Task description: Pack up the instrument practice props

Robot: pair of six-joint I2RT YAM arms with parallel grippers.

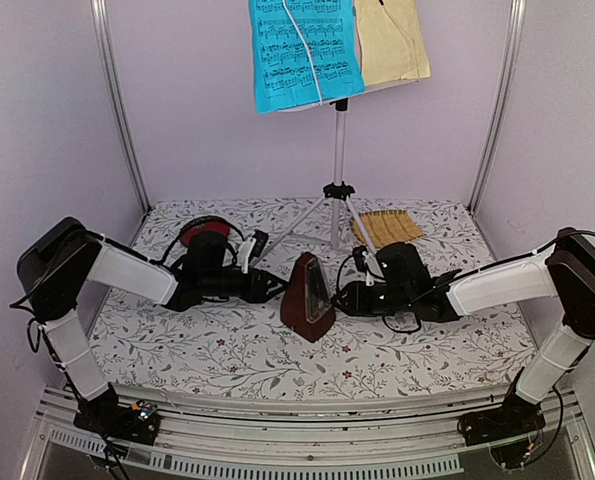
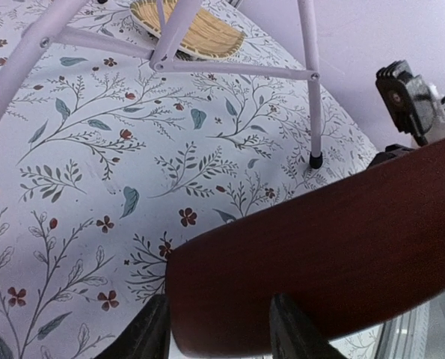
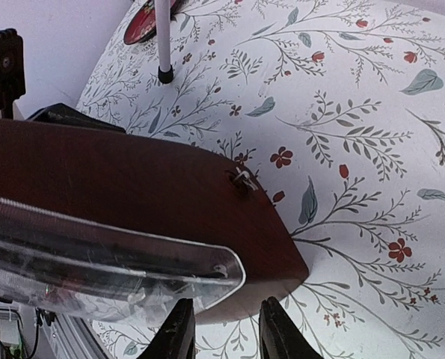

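The table has a white top printed with leafy sprigs and small red flowers. Near its centre stands the dark red-brown metronome. Behind it, toward 12 o'clock, the music stand plants its tripod feet on the print. A woven straw-coloured mat lies at 1 o'clock, and a round red-and-black object at 10 o'clock

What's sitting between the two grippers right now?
The metronome: the top view shows it on the table between the left gripper and the right gripper.
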